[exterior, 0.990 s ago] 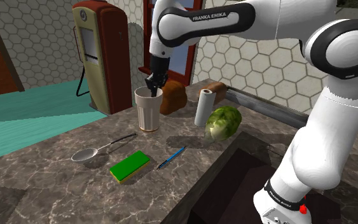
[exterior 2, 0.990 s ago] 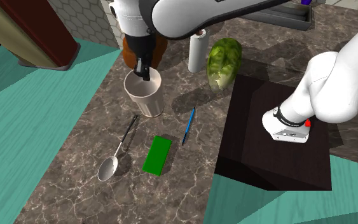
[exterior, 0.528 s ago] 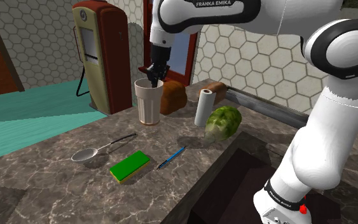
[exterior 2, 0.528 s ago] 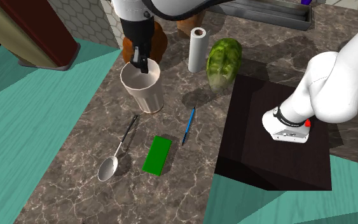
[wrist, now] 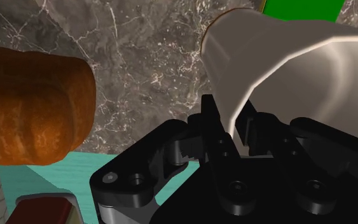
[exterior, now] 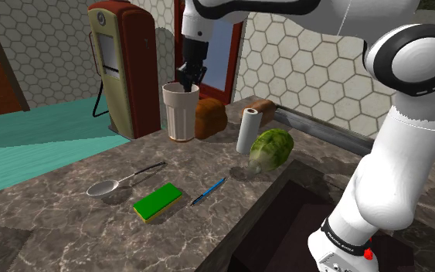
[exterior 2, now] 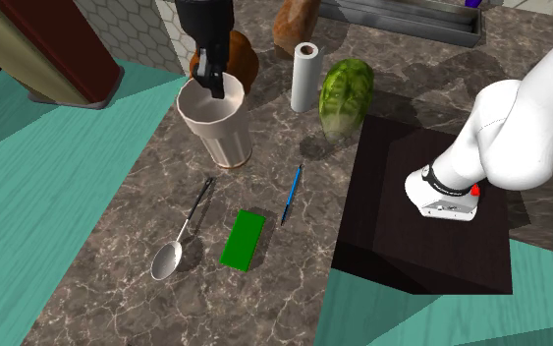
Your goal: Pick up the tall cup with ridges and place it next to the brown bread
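Your gripper pinches the wall of the pale cup at its rim, one finger inside and one outside. The brown bread sits at ten o'clock from the gripper, apart from the cup, on the dark marbled counter. A green block shows past the cup at one o'clock.

Dark marble counter lay bare between the metal spoon and brown bread loaf. On the shoulder view's right of the loaf, an upright white paper roll and green lettuce head blocked passage.
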